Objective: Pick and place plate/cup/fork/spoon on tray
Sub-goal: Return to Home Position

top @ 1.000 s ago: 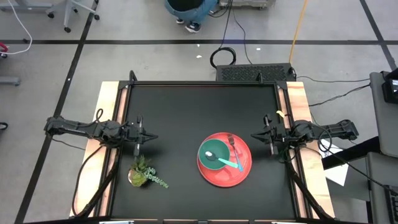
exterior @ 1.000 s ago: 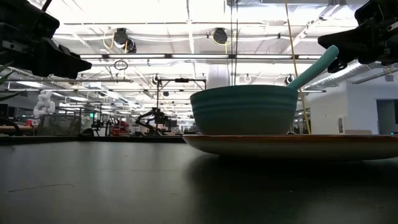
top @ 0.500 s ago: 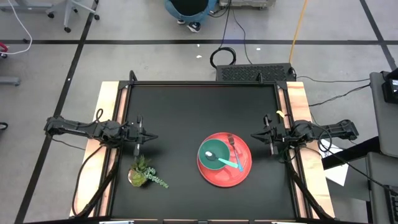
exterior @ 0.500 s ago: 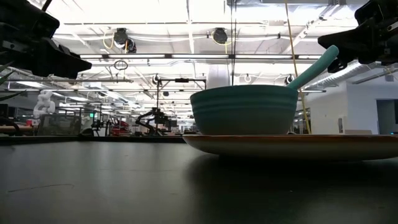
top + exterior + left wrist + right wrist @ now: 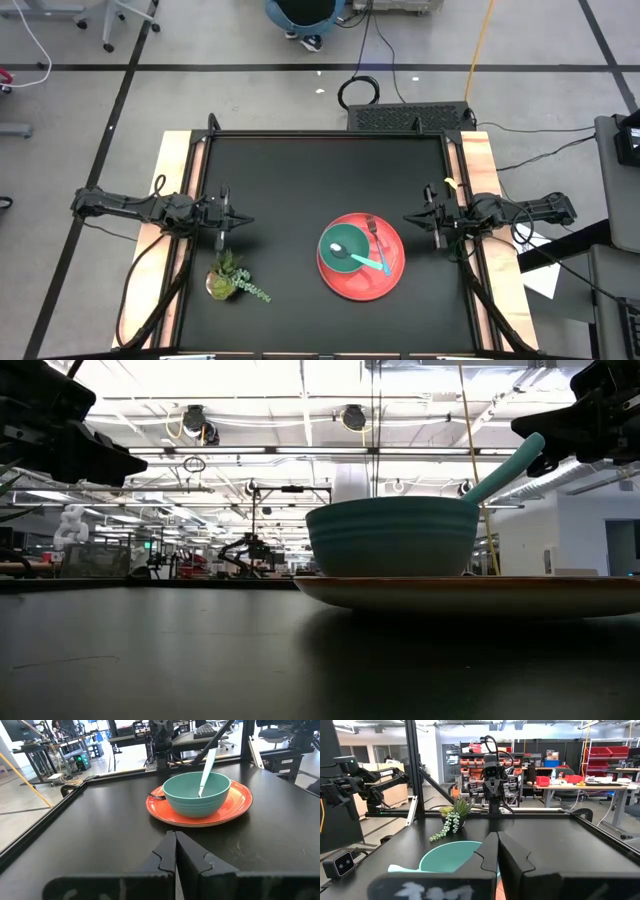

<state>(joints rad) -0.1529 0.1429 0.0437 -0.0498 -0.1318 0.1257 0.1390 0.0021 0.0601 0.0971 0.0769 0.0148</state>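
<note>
high view: the tray point(image 5: 366, 292) sits on the right half of the bench point(image 5: 300, 170), closer to the right arm. the cup point(image 5: 336, 239) stands on the tray's left part, inside the rim. the spoon point(image 5: 366, 260) has its head in the cup, and its teal handle slants out over the cup's edge toward the tray's right side. in the low view the handle pokes up past the cup's rim. the fork point(image 5: 374, 236) lies flat on the tray just beside the cup, on the side toward the right arm. no separate plate shows.

the left end effector point(image 5: 238, 220) is near the bench's left edge, well apart from the tray. its fingers are pressed together with nothing between them, which the left wrist view confirms. the right end effector point(image 5: 408, 219) is near the right edge, close to the tray but not touching it, also pressed together and empty. a small plant point(image 5: 232, 278) sits near the left arm and is not part of the task.

judgement: placing looks done, since cup, spoon and fork are all on the tray. the step in hand reads as going to the rest pose, and both arms look parked at the side edges. the next move likely calls for no grasp, just settling. if the right arm moves, it should keep clear of the raised spoon handle so the cup isn't tipped.
</note>
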